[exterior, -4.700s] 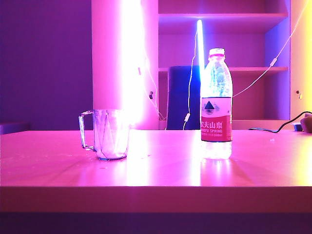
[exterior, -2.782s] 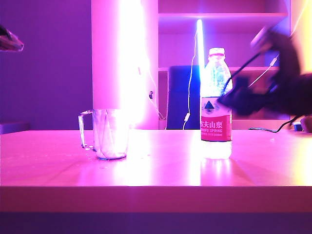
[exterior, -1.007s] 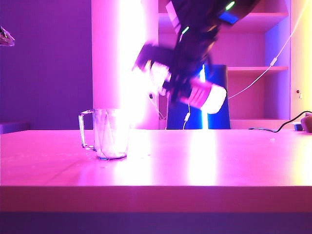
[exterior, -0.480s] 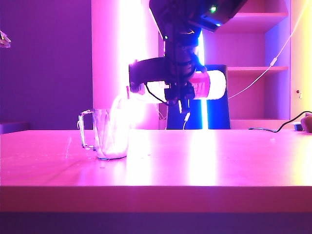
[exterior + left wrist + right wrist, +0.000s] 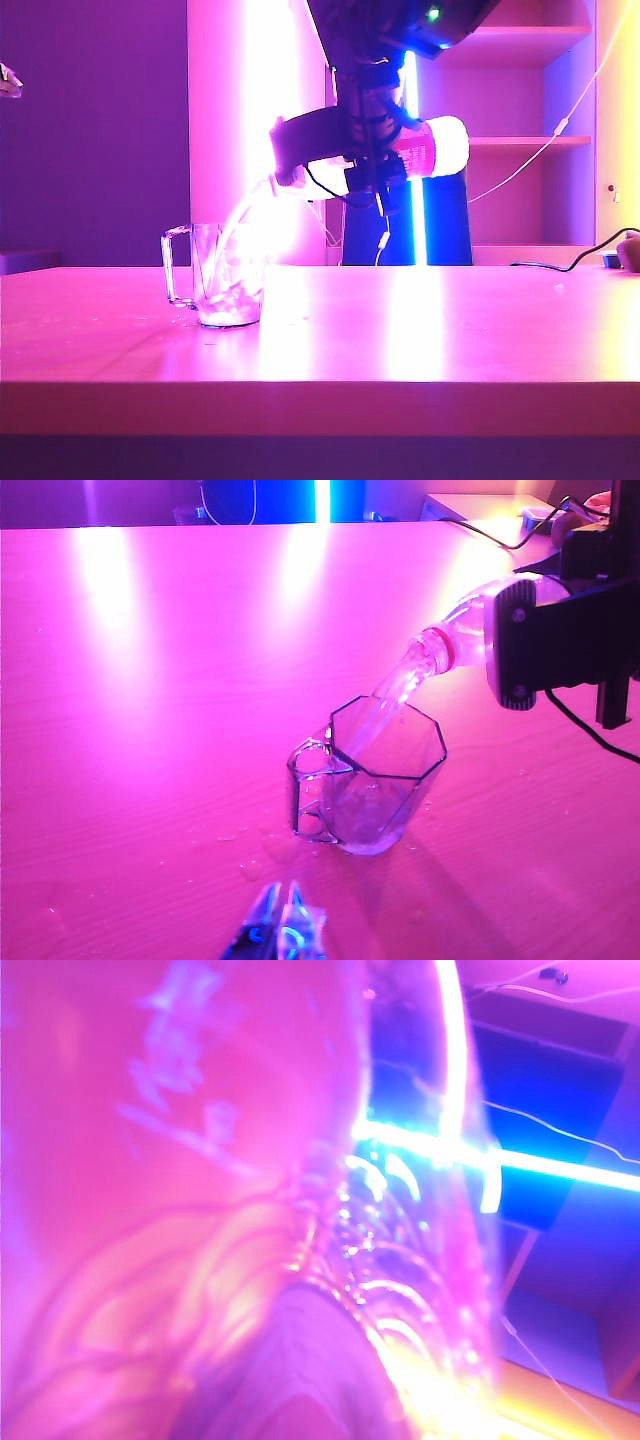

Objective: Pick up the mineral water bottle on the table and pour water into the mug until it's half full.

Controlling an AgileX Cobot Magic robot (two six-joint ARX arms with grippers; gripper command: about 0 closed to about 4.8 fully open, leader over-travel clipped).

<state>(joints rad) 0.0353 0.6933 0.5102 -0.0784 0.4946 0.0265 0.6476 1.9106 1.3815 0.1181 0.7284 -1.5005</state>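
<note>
I see the table point(image 5: 450, 330) under pink light. My right gripper point(image 5: 365, 165) clamps the bottle point(image 5: 435, 160) almost level above it, neck over the mug point(image 5: 228, 290), water streaming in. My left gripper point(image 5: 280, 930) hovers near the mug, fingertips pressed together, holding nothing.

My right pincer point(image 5: 365, 160) was matt black plastic, clamped on a bottle point(image 5: 425, 160) of thin clear plastic with a glossy red label; up close its wall point(image 5: 400, 1290) looked ribbed and shiny. The mug point(image 5: 372, 780) was clear glass, smooth and faceted, its rim catching light. The water point(image 5: 395, 692) falling into it gleamed. The table point(image 5: 150, 680) was wood with a fine grain, sheeny enough to mirror the lamps, with wet drops point(image 5: 245, 865) beside the mug. My left pincer's tips point(image 5: 280, 930) looked see-through and glossy.
</note>
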